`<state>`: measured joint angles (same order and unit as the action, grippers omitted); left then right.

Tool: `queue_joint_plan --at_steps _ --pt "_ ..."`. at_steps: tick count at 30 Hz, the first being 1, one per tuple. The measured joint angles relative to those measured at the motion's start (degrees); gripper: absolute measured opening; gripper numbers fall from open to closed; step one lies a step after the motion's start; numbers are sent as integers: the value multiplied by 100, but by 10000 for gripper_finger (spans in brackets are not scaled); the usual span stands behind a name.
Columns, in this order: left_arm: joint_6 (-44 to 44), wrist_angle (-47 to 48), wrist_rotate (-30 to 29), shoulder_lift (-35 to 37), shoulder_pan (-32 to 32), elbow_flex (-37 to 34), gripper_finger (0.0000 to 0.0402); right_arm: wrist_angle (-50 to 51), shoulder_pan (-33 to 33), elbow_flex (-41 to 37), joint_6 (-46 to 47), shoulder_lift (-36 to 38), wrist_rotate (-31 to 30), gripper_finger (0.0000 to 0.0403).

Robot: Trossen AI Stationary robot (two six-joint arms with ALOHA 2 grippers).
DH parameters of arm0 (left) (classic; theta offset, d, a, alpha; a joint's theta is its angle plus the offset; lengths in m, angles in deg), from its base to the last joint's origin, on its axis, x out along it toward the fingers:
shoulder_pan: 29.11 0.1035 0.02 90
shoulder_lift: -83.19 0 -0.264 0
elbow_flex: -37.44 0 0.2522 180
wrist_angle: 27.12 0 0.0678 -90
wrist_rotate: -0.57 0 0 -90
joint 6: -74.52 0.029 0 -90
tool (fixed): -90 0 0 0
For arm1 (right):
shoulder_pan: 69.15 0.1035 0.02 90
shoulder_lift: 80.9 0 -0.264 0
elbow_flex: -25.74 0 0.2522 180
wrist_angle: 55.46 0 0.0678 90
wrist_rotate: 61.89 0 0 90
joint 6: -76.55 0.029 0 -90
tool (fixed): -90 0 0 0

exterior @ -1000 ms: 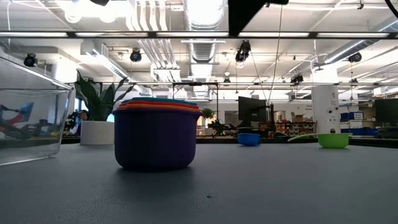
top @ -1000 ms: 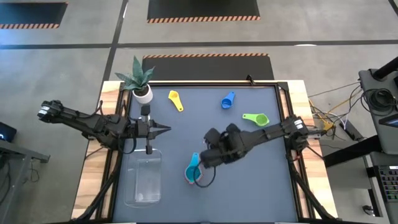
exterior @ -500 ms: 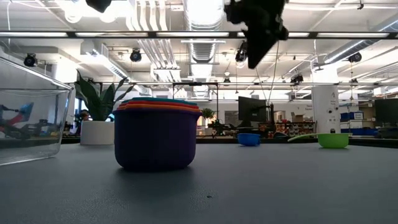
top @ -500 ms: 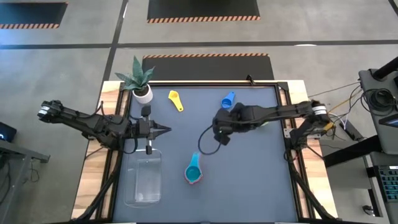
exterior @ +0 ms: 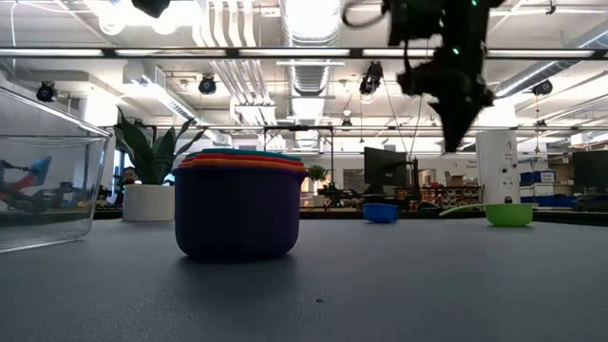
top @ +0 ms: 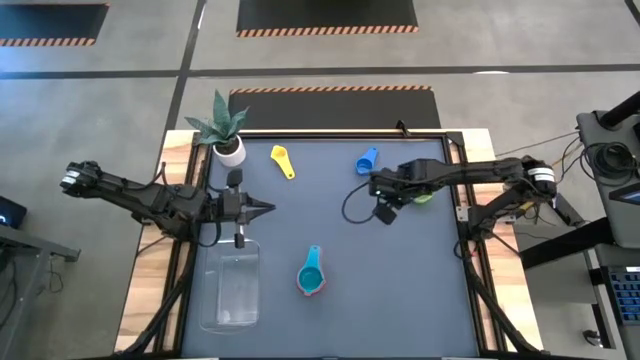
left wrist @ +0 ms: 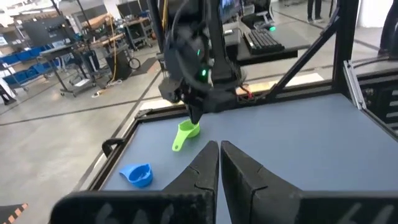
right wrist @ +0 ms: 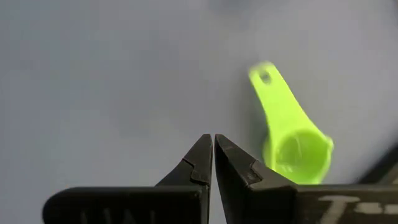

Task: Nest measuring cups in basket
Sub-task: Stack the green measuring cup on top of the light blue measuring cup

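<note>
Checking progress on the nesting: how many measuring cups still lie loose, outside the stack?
3: the yellow cup near the plant, the blue cup at the table's far side, the green cup under the right gripper. None looks hidden.

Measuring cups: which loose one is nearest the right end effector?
The green cup, lying right by the right end effector. The blue cup sits farther toward the table's far edge, and the yellow cup lies well off beside the plant.
</note>
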<state>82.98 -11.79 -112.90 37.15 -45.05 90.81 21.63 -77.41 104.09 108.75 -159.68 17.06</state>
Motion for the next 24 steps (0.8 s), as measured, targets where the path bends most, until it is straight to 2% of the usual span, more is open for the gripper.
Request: queue_joint_plan --at_steps 5,12,19,24 --pt "206 -165 -7 0 0 34 0 284 -568 -631 436 268 59 8" --pt "346 -203 -11 0 2 76 0 223 -976 -1116 189 336 62 14" --pt "452 -202 -12 0 1 81 0 179 -1152 -1137 71 334 74 78" --pt "553 -202 -13 0 0 83 0 -4 -1167 -1152 -501 194 60 125"
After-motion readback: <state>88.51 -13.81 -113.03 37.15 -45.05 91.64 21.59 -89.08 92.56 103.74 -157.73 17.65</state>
